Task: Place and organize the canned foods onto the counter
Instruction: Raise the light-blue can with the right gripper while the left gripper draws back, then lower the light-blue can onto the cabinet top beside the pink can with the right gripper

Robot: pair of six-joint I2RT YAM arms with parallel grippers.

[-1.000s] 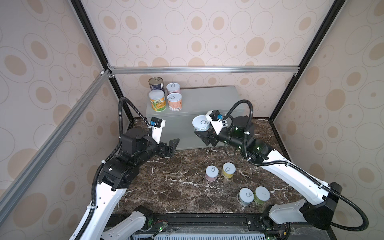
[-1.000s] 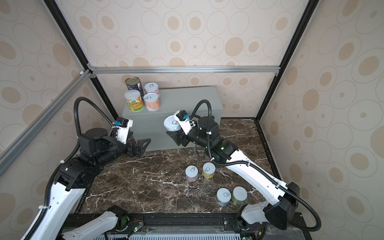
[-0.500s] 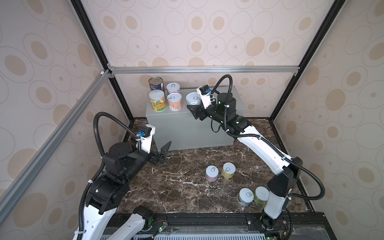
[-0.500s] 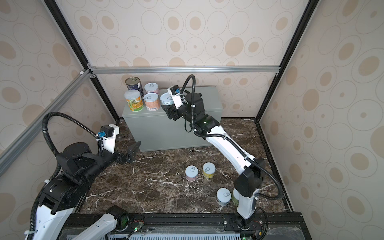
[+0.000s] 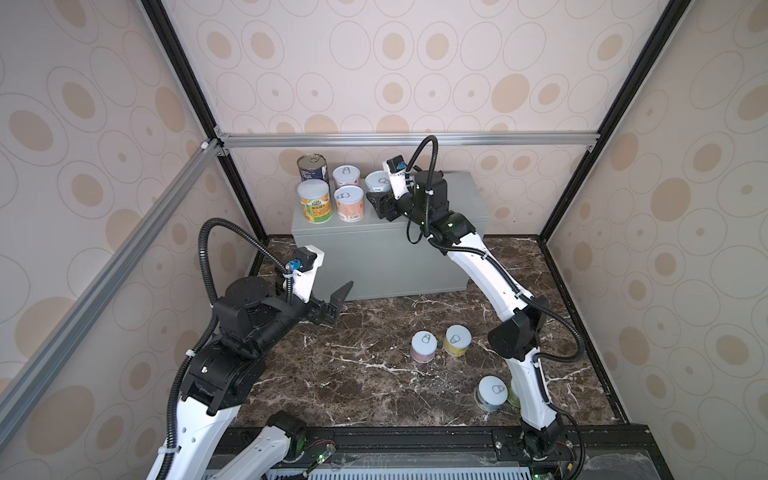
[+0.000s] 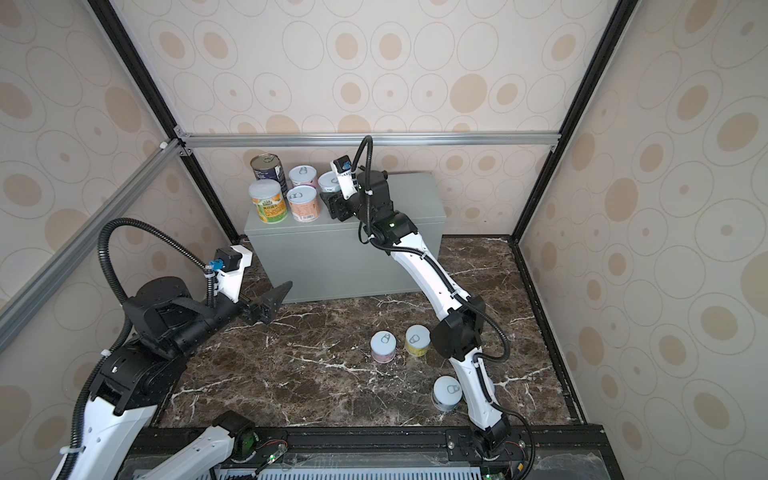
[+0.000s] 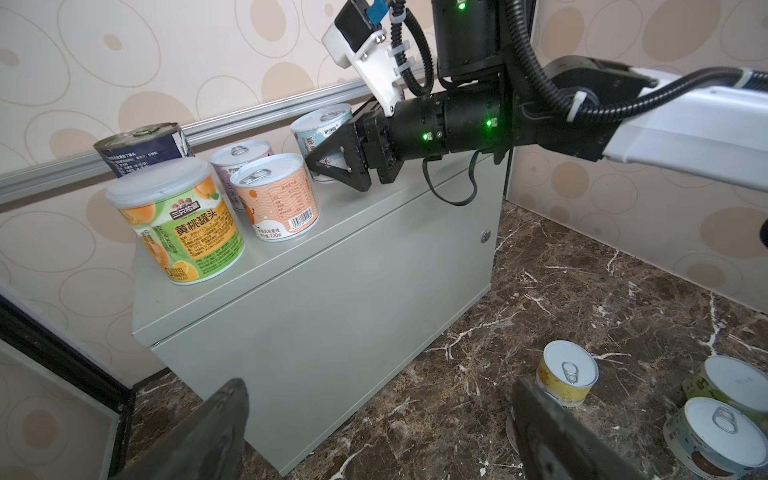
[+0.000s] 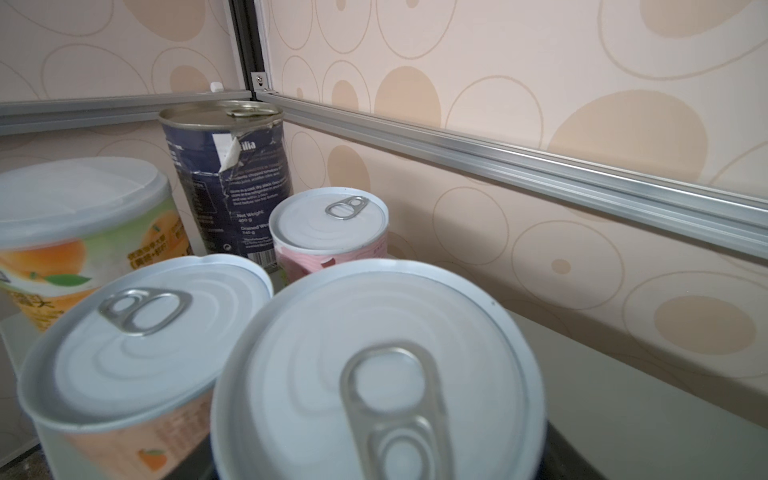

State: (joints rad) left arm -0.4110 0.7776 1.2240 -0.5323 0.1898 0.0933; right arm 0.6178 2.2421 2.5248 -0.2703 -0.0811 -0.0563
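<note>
One can [image 7: 320,121] clamped in right claw [image 7: 328,143], over counter [image 5: 465,203] top, just beside four standing cans [image 5: 350,203]. Risk: tight gap; opening claw may knock neighbours, or tilted release tips can. Empty left claw [image 5: 337,303] apart, before counter front. Four floor cans [image 5: 424,347] sit below counter.

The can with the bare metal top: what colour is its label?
Dark blue with white print; the can shows best in the right wrist view.

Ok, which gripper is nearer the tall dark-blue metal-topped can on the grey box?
Right. The right gripper, over the light-grey metal counter, grips a white pull-tab can near the tall dark-blue can; the open left gripper hangs low before the counter's front.
</note>
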